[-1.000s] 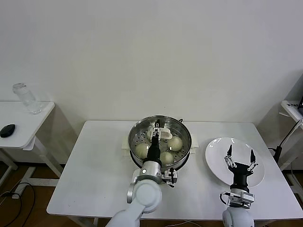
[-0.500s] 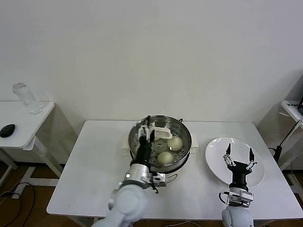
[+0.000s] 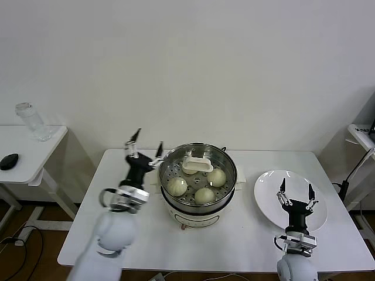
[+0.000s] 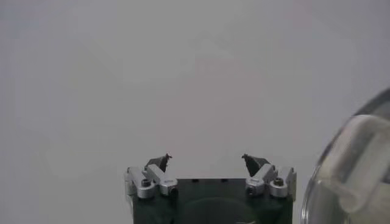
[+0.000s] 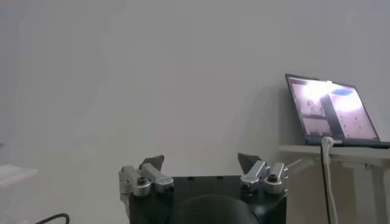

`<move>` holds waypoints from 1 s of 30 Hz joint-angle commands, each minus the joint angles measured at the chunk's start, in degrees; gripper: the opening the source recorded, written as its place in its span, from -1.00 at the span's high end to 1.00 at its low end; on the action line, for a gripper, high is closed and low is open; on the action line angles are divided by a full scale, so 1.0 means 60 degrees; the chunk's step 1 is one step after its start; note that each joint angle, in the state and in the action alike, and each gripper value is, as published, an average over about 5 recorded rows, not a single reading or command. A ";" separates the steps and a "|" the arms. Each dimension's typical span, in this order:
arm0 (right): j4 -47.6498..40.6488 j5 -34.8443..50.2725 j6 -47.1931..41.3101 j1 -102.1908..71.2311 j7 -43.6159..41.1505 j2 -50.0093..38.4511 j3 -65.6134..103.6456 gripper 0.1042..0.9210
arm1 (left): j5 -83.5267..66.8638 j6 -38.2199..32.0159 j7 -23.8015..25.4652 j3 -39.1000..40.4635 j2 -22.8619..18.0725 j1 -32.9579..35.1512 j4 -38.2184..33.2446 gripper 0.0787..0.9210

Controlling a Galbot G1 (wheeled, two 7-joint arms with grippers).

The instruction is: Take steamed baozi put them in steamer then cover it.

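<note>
Steel steamer (image 3: 198, 170) (lidded), left hand (image 3: 145, 148) beside

White plate (image 3: 270, 196) near right edge of main table (image 3: 117, 222), nothing on it. Glass lid w/ cream handle (image 3: 197, 164) sits at table centre toward back edge. Separate side table (image 3: 23, 155) off left edge: clear glass jar (image 3: 32, 122) at its back, black mouse (image 3: 9, 161) at its front. Laptop (image 5: 332, 112), screen lit, on a shelf in right wrist view.

Left claw (image 3: 145, 144) raised with fingers spread and pointing forward; right claw (image 3: 297, 189) likewise spread, level and empty.
</note>
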 commanded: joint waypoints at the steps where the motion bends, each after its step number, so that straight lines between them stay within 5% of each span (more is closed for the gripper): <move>1: 0.0397 0.1333 -0.0894 -0.0096 -0.0253 -0.0391 -0.0080 -0.76 | -0.6007 -0.3331 0.0680 -0.3236 0.0286 0.1418 0.1659 -0.77; 8: 0.0449 0.1384 -0.0959 -0.0308 -0.0306 -0.0478 -0.0209 -0.76 | -0.5804 -0.4067 0.0957 -0.2729 0.0003 0.2381 0.1701 -0.77; 30: 0.0508 0.1162 -0.0863 -0.0548 -0.0281 -0.0302 -0.0216 -0.76 | -0.5458 -0.4726 0.1187 -0.2379 0.0129 0.2745 0.2171 -0.77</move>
